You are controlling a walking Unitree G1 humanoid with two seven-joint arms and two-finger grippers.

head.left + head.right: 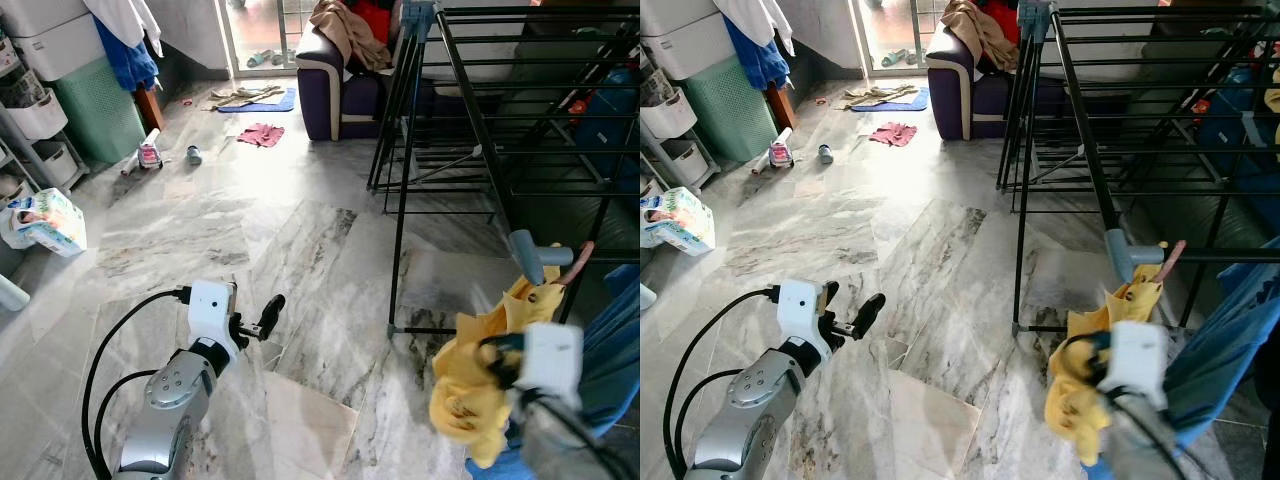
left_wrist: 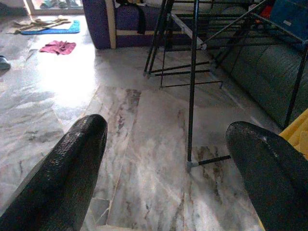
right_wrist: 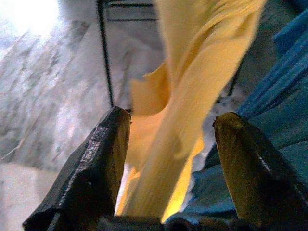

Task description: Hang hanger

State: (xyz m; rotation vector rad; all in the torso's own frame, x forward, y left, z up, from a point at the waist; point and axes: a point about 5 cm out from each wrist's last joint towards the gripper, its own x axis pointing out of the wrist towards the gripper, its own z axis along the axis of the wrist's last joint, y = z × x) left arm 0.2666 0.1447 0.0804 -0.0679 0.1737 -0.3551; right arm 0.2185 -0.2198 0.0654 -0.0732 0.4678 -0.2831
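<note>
Right end effector stands spread around my yellow cloth garment on its pink hanger — the black metal drying rack's rail lies just above, nearer this arm.

A drying rack stands to the right on the floor, with a sofa behind it at the far wall. Left of the sofa, cloths lie on the floor before a doorway. A shelf unit stands at the far left, a package on the floor beside it. A garment hangs at the rack's near corner, another garment to its right.
</note>
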